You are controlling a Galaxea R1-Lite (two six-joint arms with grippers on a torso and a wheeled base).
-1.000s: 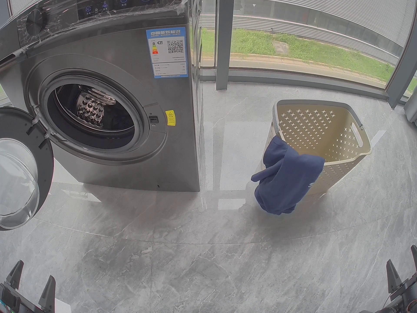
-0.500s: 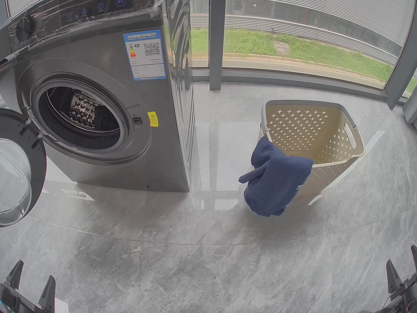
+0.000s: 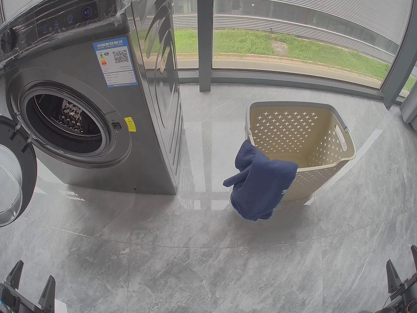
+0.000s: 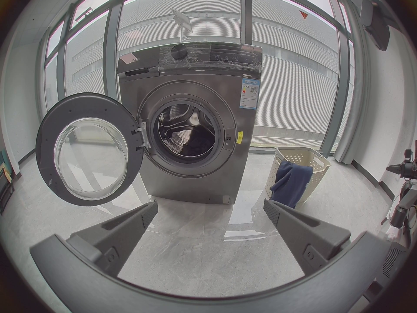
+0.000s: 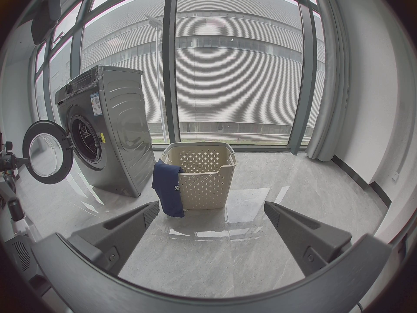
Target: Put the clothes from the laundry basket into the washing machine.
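The left claw [image 4: 208, 205] and right claw [image 5: 210, 205] both hang spread and empty, well apart from the work. The washing machine [image 3: 143, 122] stands with its door [image 3: 13, 170] open and something dark in its drum [image 4: 186, 131]. The beige laundry basket [image 3: 343, 153] looks bare inside. One navy garment [image 3: 260, 183], limp and crumpled, drapes over its machine-side rim, not yet fetched.

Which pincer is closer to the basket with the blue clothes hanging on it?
The right pincer, on the same side as the laundry basket with the blue garment. The left pincer sits over by the washing machine's open door instead.
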